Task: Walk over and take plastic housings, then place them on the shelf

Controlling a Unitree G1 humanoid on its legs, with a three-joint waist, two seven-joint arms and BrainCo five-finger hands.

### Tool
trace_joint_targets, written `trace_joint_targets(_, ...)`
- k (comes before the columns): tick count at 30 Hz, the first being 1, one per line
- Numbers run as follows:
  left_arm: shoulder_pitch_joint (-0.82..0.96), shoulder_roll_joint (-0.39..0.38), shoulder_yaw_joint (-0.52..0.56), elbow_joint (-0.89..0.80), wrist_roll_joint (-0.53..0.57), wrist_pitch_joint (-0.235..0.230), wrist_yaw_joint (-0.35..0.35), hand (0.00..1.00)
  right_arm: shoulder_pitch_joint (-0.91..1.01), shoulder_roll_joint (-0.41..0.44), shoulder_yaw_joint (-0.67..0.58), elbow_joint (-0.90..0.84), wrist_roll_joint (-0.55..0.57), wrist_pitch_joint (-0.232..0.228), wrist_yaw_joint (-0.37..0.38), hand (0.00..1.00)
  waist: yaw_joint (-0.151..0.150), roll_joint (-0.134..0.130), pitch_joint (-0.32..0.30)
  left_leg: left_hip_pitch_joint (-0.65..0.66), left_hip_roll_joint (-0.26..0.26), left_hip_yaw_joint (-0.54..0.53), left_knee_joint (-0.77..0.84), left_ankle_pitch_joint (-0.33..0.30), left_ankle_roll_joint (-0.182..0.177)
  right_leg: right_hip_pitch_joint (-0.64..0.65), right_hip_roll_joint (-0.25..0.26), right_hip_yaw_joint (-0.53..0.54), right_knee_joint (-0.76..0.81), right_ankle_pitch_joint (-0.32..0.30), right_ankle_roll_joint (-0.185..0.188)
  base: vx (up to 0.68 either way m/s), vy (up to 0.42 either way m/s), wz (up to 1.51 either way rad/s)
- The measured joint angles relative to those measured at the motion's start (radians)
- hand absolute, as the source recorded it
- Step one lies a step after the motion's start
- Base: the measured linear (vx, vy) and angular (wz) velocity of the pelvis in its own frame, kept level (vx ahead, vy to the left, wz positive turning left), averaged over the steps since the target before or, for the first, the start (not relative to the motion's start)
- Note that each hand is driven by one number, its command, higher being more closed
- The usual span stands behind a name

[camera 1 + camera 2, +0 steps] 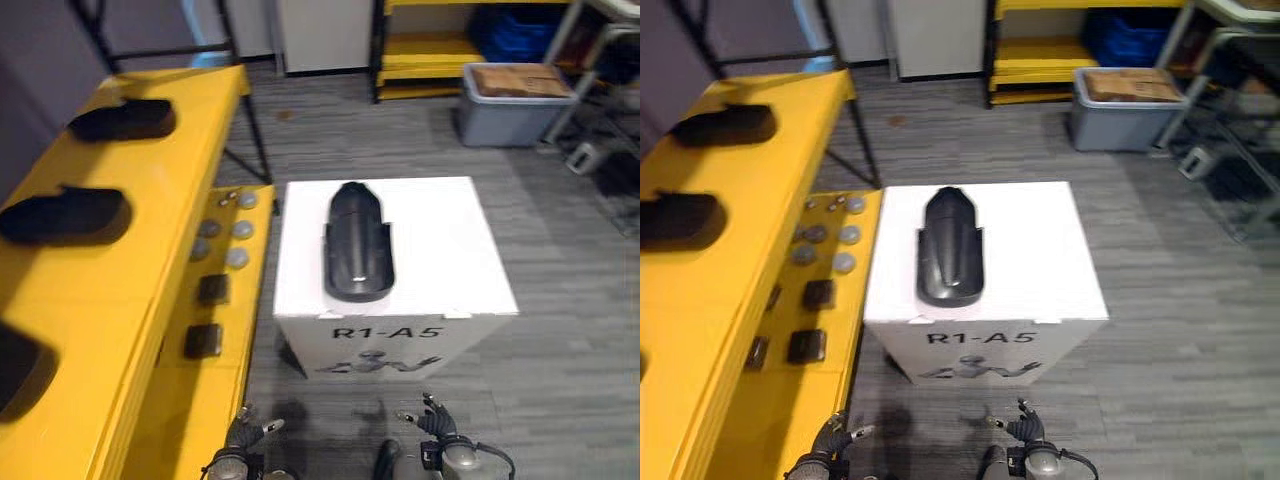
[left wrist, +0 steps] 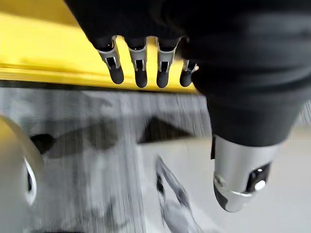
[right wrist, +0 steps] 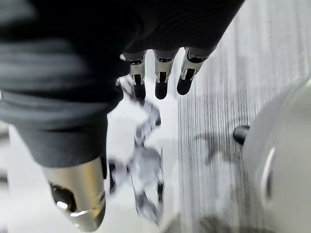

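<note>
On the white box (image 1: 470,250), far of my hands, lies the black housing (image 1: 358,245). My left hand (image 1: 240,437) and right hand (image 1: 438,424) hang near, fingers loosely spread, empty. Walking in carelessly, I could knock the white box and slide the black housing off.

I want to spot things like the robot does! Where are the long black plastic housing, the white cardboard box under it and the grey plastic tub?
Long black plastic housing (image 1: 358,245), left eye view, its middle.
White cardboard box (image 1: 450,250), left eye view, bare top.
Grey plastic tub (image 1: 505,120), left eye view, front wall.
</note>
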Motion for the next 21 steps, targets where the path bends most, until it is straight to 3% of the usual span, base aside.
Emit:
trace_joint_targets(2,-0.003,0.003,0.001,0.010,0.003,-0.002,0.001,0.00,0.012,-0.006,-0.001,-0.001,0.002,-0.001,-0.002,0.00,-0.002,0.013,-0.008,0.004,0.026,-0.004,0.027,-0.009,0.005,0.019,0.035,0.007,-0.018,0.001,0.003,0.09,-0.005,-0.29)
trace_joint_targets(4,-0.019,0.011,-0.007,0.036,0.011,0.002,0.001,0.00,0.023,0.001,-0.001,-0.003,0.011,-0.002,-0.004,0.00,-0.002,0.001,-0.008,-0.017,0.041,-0.001,0.062,-0.009,0.005,0.025,0.044,0.015,-0.048,0.008,0.010,0.08,-0.036,-0.13)
trace_joint_targets(7,-0.036,0.006,-0.008,0.051,0.017,0.010,0.001,0.00,0.031,0.001,-0.003,-0.004,0.027,-0.002,-0.005,0.00,-0.002,0.005,0.012,-0.029,0.057,-0.009,0.121,-0.009,0.004,0.049,0.050,0.017,-0.066,0.010,0.010,0.04,-0.023,-0.01)
trace_joint_targets(10,-0.034,0.005,-0.008,0.057,0.016,0.010,0.005,0.00,0.053,0.003,-0.040,-0.068,0.050,-0.002,-0.016,0.00,-0.003,-0.003,0.029,-0.045,0.048,-0.099,0.187,-0.016,-0.011,0.093,0.045,0.026,-0.084,0.011,0.008,0.01,0.001,-0.03)
trace_joint_targets(13,-0.027,0.012,-0.006,0.057,0.013,0.010,0.010,0.00,0.060,-0.002,-0.099,-0.157,0.063,-0.004,-0.031,0.00,-0.005,0.020,0.020,0.010,0.014,-0.147,0.036,-0.002,-0.020,0.081,0.056,0.048,-0.084,0.016,0.017,-0.02,0.063,-0.19)
trace_joint_targets(21,0.033,0.026,0.033,0.032,-0.004,0.010,0.009,0.00,0.174,-0.035,-0.337,-0.656,0.071,-0.014,-0.060,0.00,-0.023,0.003,0.005,0.054,-0.041,-0.148,-0.131,0.050,-0.010,0.046,0.026,0.050,-0.083,0.028,0.034,-0.03,0.055,0.02)
